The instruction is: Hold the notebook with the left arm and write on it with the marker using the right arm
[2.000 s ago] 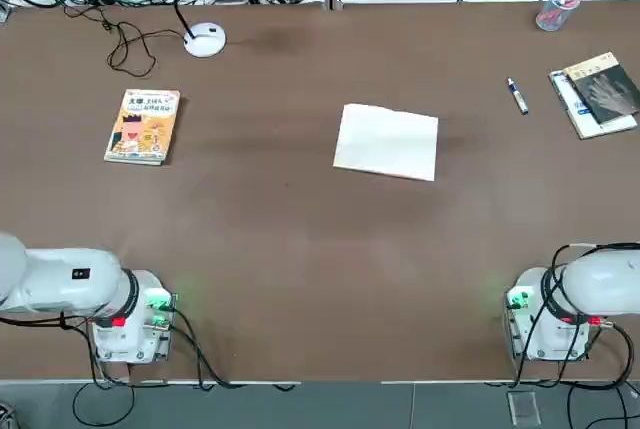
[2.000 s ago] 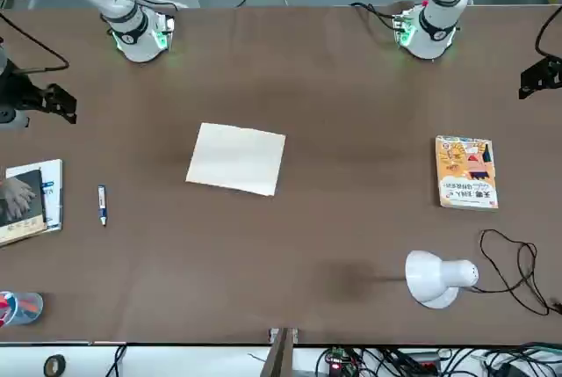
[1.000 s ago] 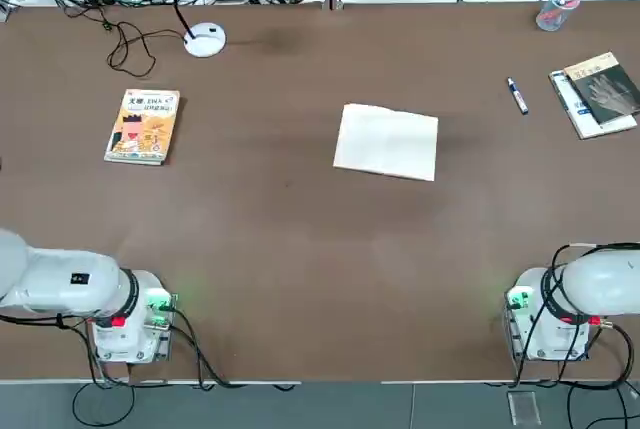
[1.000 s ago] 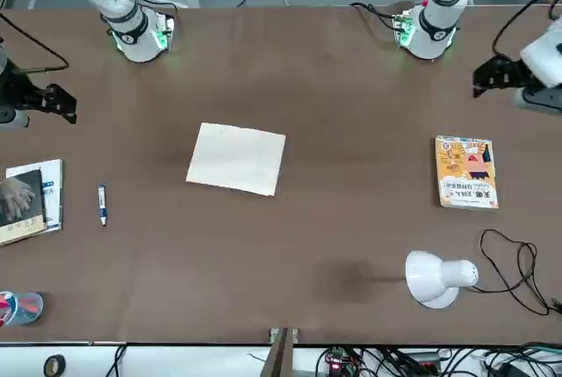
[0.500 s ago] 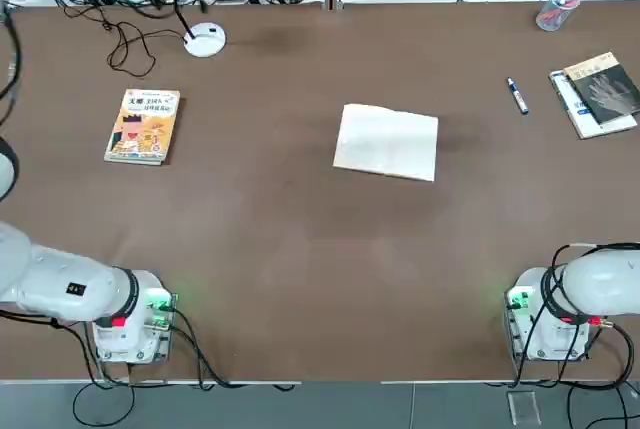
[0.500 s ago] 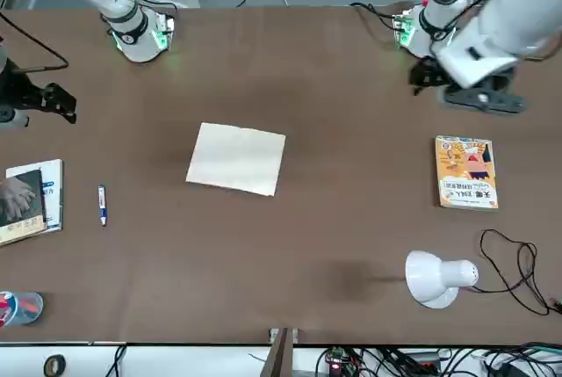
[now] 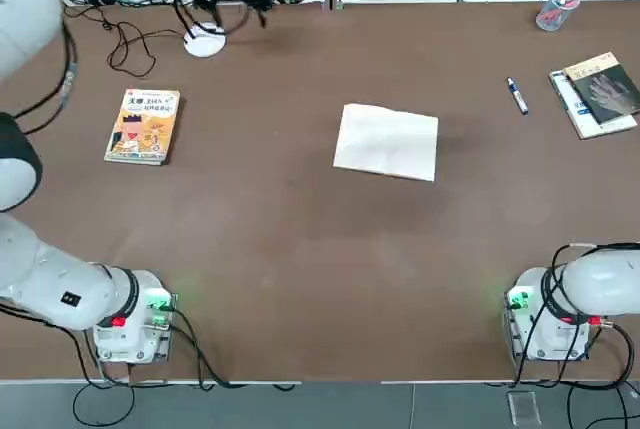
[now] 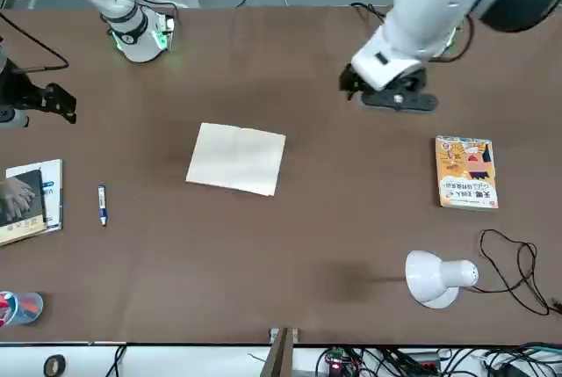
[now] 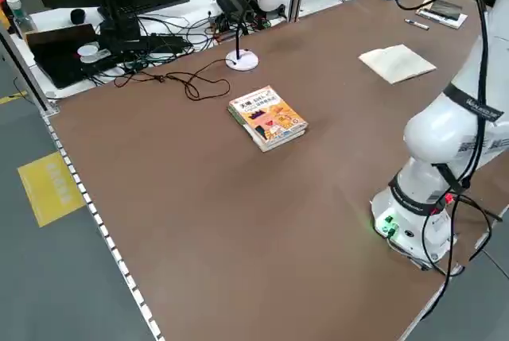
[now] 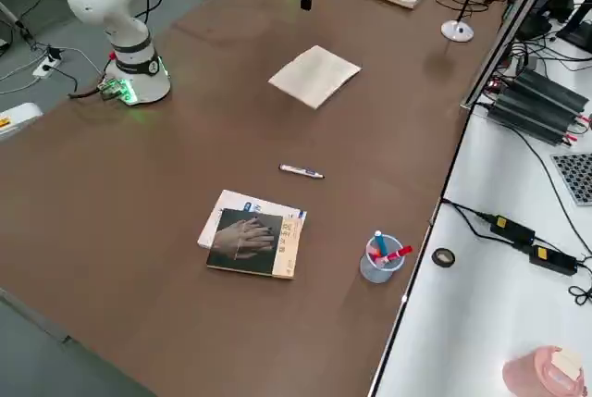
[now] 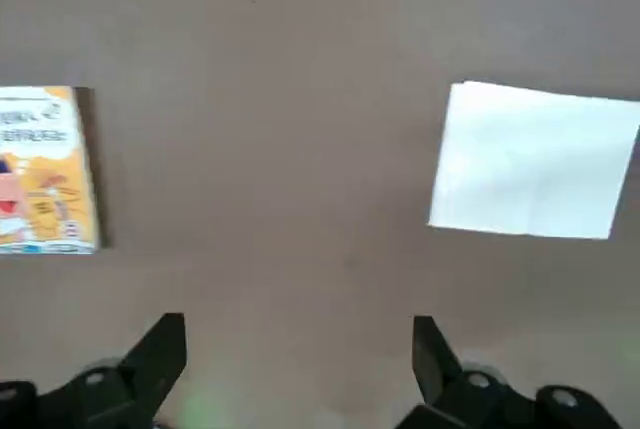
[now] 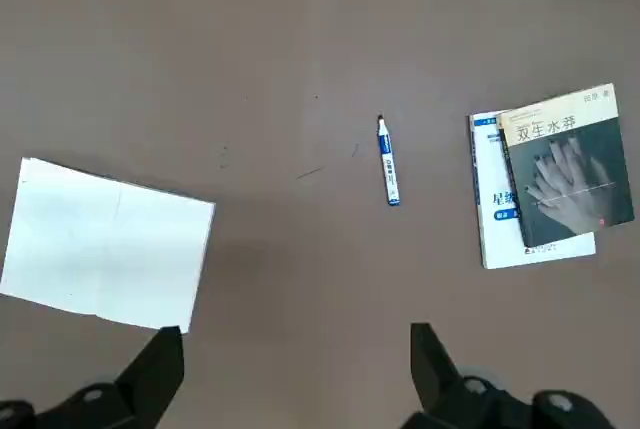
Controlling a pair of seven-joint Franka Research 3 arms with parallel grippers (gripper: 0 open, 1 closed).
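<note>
Marker lies flat at upper right of the top view, long axis running top to bottom, slightly tilted; notebook sits mid-frame. Both claws, left gripper and right gripper, gape wide, empty.

**Bystanders on the brown table**

Over on one side lies the orange-yellow illustrated book, flat on the brown tabletop. Beyond it, near the far edge, stands the white desk lamp on its round base, a black cable looping off beside it. Across the table, the dark-covered book with a hand picture sits stacked on a white-and-blue booklet. Farther back, a clear plastic cup holding red and blue pens, and just past it a small roll of black tape.
</note>
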